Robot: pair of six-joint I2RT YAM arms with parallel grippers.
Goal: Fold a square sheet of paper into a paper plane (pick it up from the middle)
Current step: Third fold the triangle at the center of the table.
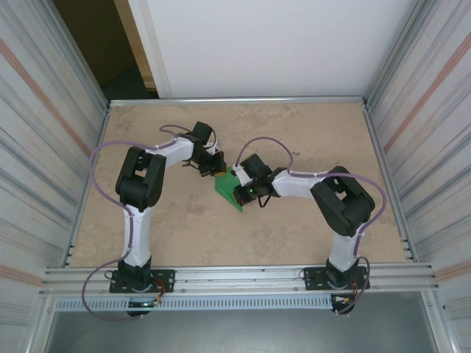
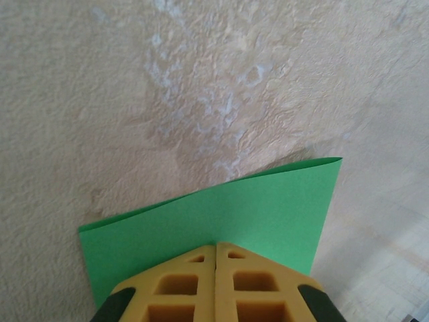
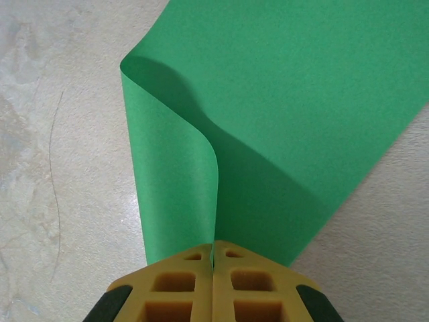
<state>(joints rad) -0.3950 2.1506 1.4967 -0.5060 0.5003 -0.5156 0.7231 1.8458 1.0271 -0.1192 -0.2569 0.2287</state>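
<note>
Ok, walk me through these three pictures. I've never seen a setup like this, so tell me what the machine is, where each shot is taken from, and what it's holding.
The machine is two robot arms bolted at the near edge of a beige table. The overhead picture looks down from behind them. The left end effector and the right end effector meet over a green sheet of paper. The other two pictures come from cameras on the wrists, so the yellow fingers show at the bottom. Both end effectors are shut on the sheet: the left pinches one edge, and the right pinches a part that curls up off the table. The paper is bent, not yet a plane.
</note>
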